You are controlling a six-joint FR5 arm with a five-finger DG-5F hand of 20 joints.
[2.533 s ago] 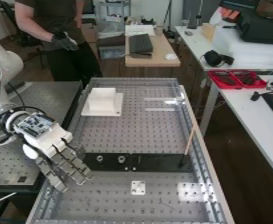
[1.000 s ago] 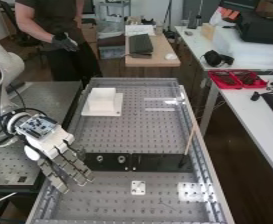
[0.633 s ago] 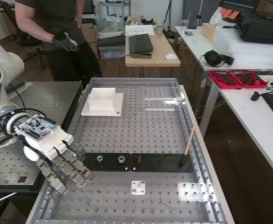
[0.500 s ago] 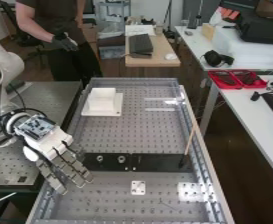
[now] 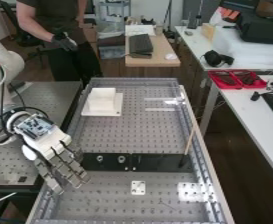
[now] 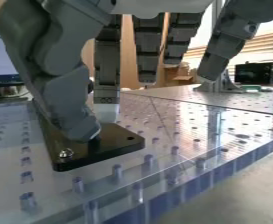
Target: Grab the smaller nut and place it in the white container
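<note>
**Grey fingers hang straight at the black bar's end**

From here, the hand has its fingers relaxed and spread slightly apart, beside the flat black bar; the wrist view puts the thumb low over it. Just where the smaller nut sits against those fingers, I can't tell. The larger nut and bearing stand nearby, the white container well apart.

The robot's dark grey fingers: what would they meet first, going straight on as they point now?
Probably the perforated grey bench top, though the thumb may touch the flat black bar first; depth is unclear.
</note>
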